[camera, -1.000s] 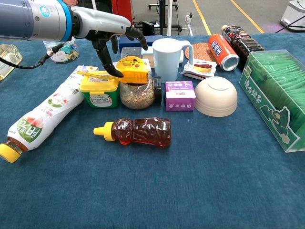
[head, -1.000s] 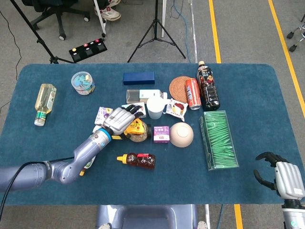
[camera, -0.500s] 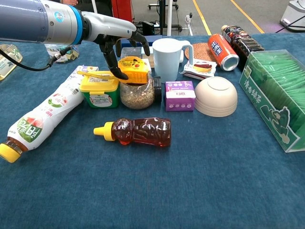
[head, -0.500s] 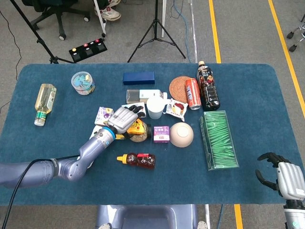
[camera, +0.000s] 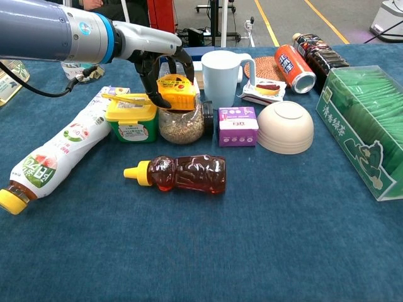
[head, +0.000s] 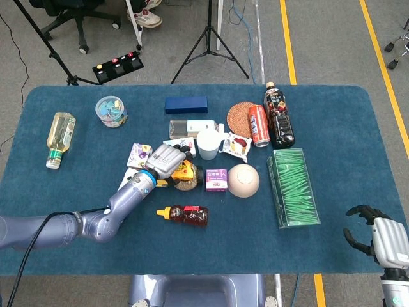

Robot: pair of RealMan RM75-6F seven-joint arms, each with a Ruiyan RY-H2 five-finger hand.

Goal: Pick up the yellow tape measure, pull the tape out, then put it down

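Note:
The yellow tape measure (camera: 175,94) (head: 186,171) lies on top of a jar of grains (camera: 181,126) in the middle cluster of the table. My left hand (camera: 161,61) (head: 167,158) is over it from the left. The thumb sits against the tape measure's left side and the fingers curl over its top and far side, so the hand grips it. It still rests on the jar. My right hand (head: 377,238) hangs at the table's near right corner, far from everything, its fingers apart and holding nothing.
Close around the jar stand a tub with a yellow lid (camera: 131,118), a pale blue mug (camera: 221,77), a purple box (camera: 237,126) and a cream bowl (camera: 285,127). A honey bear bottle (camera: 182,174) lies in front. A green tea box (camera: 365,126) stands at the right.
My left hand has moved down and to the right onto the tape measure, and its spread fingers have closed around it. The right hand has barely moved.

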